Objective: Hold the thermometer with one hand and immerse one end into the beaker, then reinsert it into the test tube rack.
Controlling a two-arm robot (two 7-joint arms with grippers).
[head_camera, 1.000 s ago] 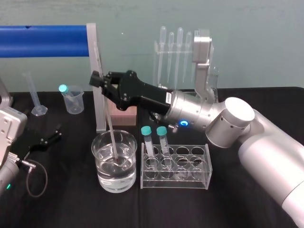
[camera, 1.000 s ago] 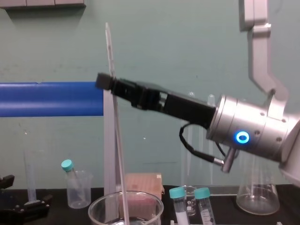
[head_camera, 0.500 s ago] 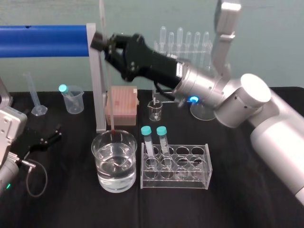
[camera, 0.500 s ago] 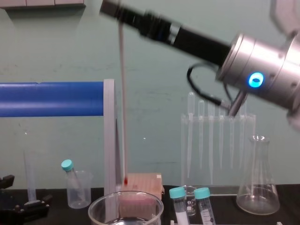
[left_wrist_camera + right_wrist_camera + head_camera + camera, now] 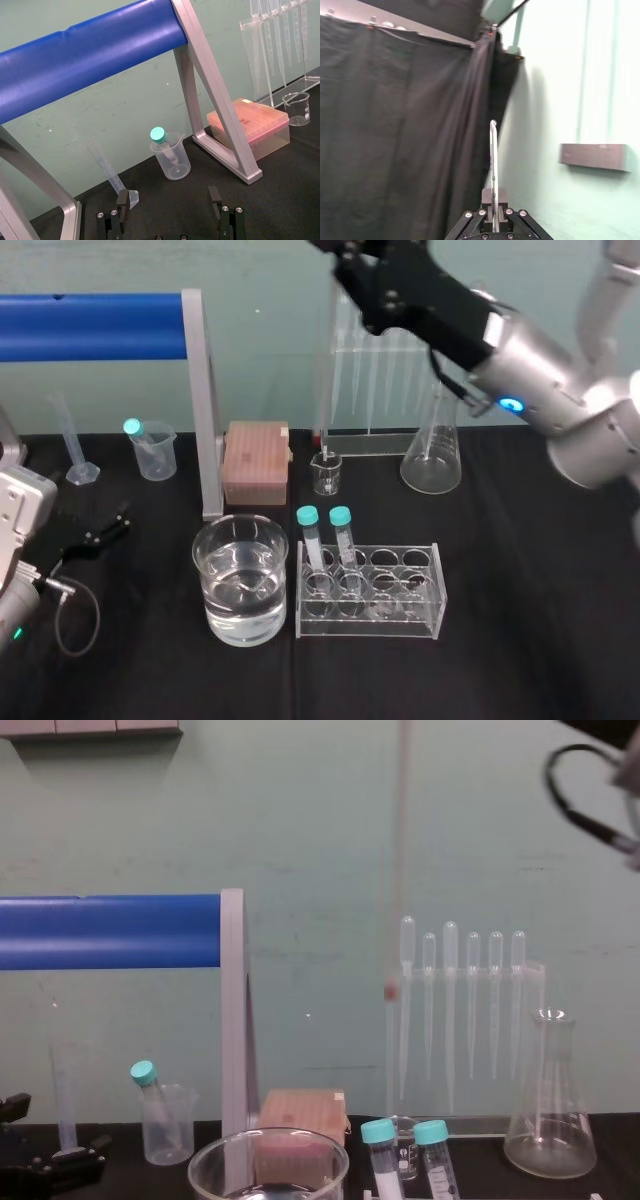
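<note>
Standing nearest the robot, the beaker [image 5: 215, 590] held water, and the test tube rack [image 5: 400, 618] sat just beside it on its right. Two teal-capped tubes [image 5: 308, 516] filled the rack's left wells; the wells to their right were open. At the desk's [image 5: 520, 640] left, the left gripper [image 5: 95, 535] lay parked, jaws spread and bare.

Farther back and high up, the right gripper [image 5: 345, 260] was clenched on the thermometer [image 5: 400, 850]. The right wrist view showed the rod pinched between its fingers [image 5: 486, 200]. The rod hung nearly upright, its reddish bulb well above the desk, out of the beaker and behind the rack, over the small beaker [image 5: 325, 472]. The pipette stand [image 5: 385, 390] and conical flask [image 5: 432, 455] stood behind it.

We judged the thermometer light, stiff, brittle and probably slippery. The high hold leaves a long free length, so the tip would swing with any tilt of the wrist. A firm but gentle pinch seemed fitting.

For reinsertion we judged the conical flask the clear target. The capped tubes, the well rims and the small beaker's lip were the edges to avoid, and the air above the rack looked free.
</note>
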